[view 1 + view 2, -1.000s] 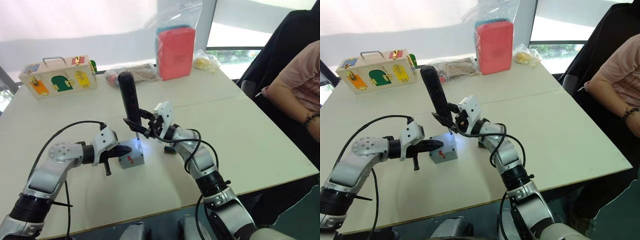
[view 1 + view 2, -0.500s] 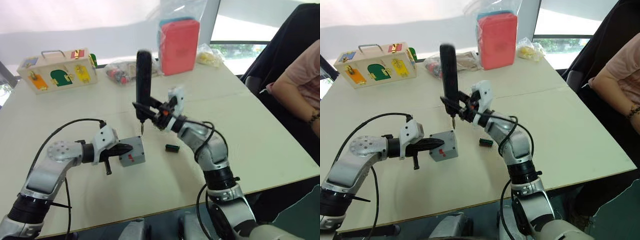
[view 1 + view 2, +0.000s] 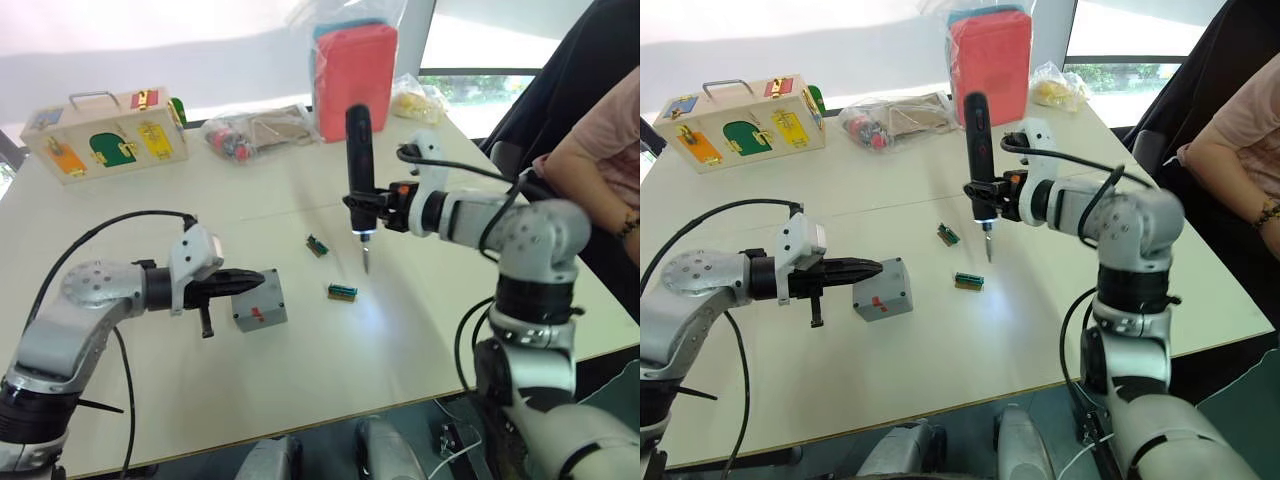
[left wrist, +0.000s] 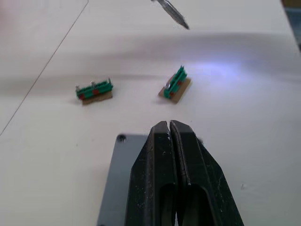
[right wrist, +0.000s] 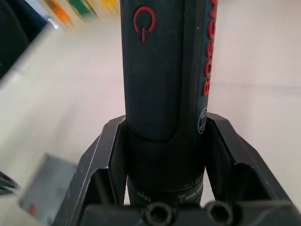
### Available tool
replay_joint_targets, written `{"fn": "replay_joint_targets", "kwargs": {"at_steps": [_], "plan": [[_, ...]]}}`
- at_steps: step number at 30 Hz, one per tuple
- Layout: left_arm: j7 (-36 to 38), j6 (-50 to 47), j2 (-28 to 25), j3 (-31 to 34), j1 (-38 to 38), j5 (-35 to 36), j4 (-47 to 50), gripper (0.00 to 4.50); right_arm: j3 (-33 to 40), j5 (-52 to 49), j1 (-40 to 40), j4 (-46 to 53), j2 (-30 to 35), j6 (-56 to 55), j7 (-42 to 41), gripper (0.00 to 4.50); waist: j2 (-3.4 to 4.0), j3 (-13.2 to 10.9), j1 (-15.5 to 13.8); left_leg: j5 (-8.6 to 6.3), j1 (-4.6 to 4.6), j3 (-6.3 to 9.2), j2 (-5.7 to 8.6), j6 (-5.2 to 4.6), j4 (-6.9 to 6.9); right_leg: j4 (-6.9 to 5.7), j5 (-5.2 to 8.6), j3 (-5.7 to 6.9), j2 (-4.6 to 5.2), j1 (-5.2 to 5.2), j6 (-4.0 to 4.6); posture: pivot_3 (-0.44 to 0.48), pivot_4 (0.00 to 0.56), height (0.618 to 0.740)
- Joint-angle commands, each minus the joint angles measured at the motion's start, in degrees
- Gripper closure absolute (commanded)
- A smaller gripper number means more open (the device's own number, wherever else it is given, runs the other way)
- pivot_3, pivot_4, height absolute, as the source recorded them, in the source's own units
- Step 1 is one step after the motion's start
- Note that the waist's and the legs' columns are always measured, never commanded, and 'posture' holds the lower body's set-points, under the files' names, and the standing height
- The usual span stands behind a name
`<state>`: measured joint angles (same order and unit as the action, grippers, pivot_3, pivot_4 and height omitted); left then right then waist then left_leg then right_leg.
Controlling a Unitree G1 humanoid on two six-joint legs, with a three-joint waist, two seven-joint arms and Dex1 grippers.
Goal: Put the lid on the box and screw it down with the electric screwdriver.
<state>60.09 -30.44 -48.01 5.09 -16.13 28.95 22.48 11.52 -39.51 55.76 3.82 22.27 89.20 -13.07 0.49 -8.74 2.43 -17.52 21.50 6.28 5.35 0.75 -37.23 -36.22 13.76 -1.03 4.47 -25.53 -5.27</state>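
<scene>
Your right gripper (image 3: 987, 190) had its fingers clamped on the slim black pen-shaped electric screwdriver with red markings (image 3: 977, 150), gripping the lower barrel. The tool stood upright, bit down, in the air above the pale worktop (image 3: 420, 310), well apart from the box. Your right forearm reached in level from the right, wrist turned inward.

The small square grey plastic box (image 3: 259, 301) lay on the worktop with the grey lid (image 4: 117, 183) seated on it. Your left gripper (image 3: 245, 281) had its fingers pressed together, tips hovering above the box; the left arm extended low and level across the worktop.

Two small green circuit pieces (image 4: 94, 91) lay loose between box and screwdriver.

Judged from its build, the box is light, rigid and prone to sliding, so brace its side walls. The screwdriver is stiff with a textured barrel; hold it low, near the bit end, for control.
</scene>
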Motion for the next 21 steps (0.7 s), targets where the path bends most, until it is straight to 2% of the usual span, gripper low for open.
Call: {"fn": "replay_joint_targets", "kwargs": {"at_steps": [1, 4, 7, 15, 16, 21], "plan": [[-0.17, -0.93, -1.05, 2.68, -1.18, 2.65, 2.16, 4.50, -5.49, -2.17, 2.82, -5.14, 7.08, 3.30, 0.17, 2.68, -0.01, -0.01, -0.08, 0.00, 0.00, -0.02, 0.01, 0.00, 0.01, 0.02, 0.00, -0.01, 0.01, 0.01, 0.00, 0.000, 0.150, 0.740], [-0.59, -0.97, -1.12, 2.51, -1.30, 3.20, 3.02, 4.50, -13.56, -3.10, 2.62, -10.84, 12.49, 3.30, 0.26, 2.68, -0.20, -0.13, -0.17, -0.03, 0.00, -0.08, 0.04, -0.05, -0.02, 0.13, 0.00, -0.02, 0.06, 0.08, 0.00, 0.000, 0.150, 0.740], [-1.60, -1.26, -0.90, 2.31, -1.24, 3.58, 4.37, 4.50, -20.26, -1.23, 1.82, -15.11, 15.06, 3.30, -1.20, 2.68, -0.28, -0.21, -0.14, -0.03, 0.04, -0.10, 0.05, -0.06, -0.10, 0.12, -0.01, -0.03, 0.07, 0.07, -0.01, 0.000, 0.150, 0.740], [-2.66, -1.84, -2.01, 2.82, 0.53, 3.40, 6.49, 4.50, -24.22, 6.02, 1.08, -22.51, 13.55, 1.80, -2.41, 2.68, -0.32, -0.22, -0.09, -0.02, 0.00, -0.11, 0.01, -0.04, -0.15, 0.06, -0.01, -0.03, 0.00, 0.10, -0.02, 0.000, 0.150, 0.740], [-2.81, -1.95, -2.16, 2.90, 0.74, 3.52, 6.62, 4.50, -23.82, 6.49, 1.14, -22.76, 13.27, 1.66, -2.88, 1.71, -0.37, -0.18, -0.22, -0.02, -0.06, -0.11, 0.01, -0.04, -0.18, 0.05, -0.02, -0.03, 0.00, 0.18, -0.02, 0.000, 0.150, 0.740], [-3.75, -2.80, -2.85, 4.17, 1.98, 3.99, 6.51, 4.50, -21.89, 8.69, 2.83, -20.60, 13.60, -1.01, -4.74, 0.16, -0.40, -0.17, -0.81, -0.25, -0.09, -0.08, 0.01, -0.44, -0.54, 0.08, -0.17, 0.01, -0.02, 0.40, -0.08, 0.000, 0.150, 0.740]]}}
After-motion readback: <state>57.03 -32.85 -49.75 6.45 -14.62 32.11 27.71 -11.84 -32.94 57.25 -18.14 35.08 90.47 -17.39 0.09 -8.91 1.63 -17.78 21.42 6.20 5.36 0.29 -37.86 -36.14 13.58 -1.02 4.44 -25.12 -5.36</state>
